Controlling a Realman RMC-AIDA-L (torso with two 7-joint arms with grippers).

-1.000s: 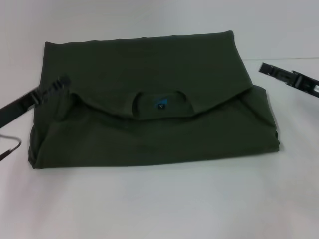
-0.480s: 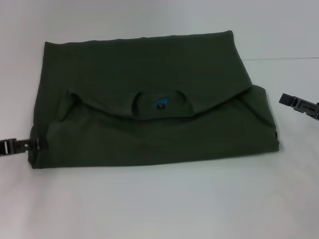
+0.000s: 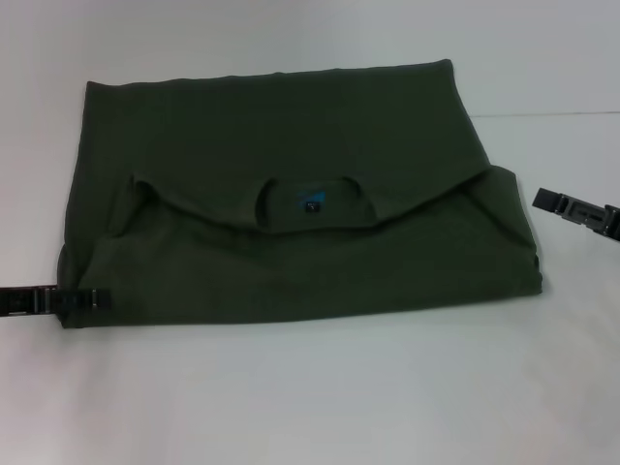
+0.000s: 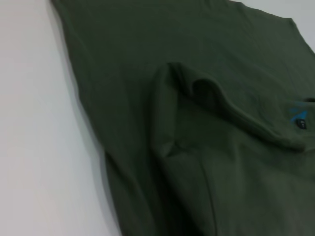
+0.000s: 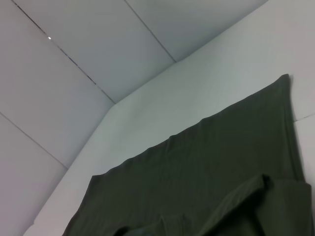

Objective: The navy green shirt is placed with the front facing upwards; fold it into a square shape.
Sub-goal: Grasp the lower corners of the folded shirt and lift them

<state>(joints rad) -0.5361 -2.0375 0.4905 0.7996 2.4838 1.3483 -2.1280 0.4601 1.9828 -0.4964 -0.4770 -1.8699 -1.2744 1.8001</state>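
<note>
The navy green shirt (image 3: 291, 136) lies on the white table as a wide folded rectangle. Its far part is folded toward me, so plain green cloth shows. The ribbed collar (image 3: 266, 199) and a small blue neck label (image 3: 312, 201) sit at its middle. My left gripper (image 3: 89, 299) lies low at the shirt's near left corner, its tip overlapping the cloth edge. My right gripper (image 3: 542, 200) hovers just off the shirt's right edge, apart from it. The left wrist view shows the shirt (image 4: 197, 123) folds and the label (image 4: 298, 118). The right wrist view shows the shirt (image 5: 211, 172) far edge.
The white table (image 3: 310, 397) surrounds the shirt, with a wide bare strip toward me. Pale wall panels (image 5: 74, 49) rise behind the table's far edge in the right wrist view.
My left gripper went from the shirt's left fold down to its near left corner, then slid right onto the edge. My right gripper drew back toward the right.
</note>
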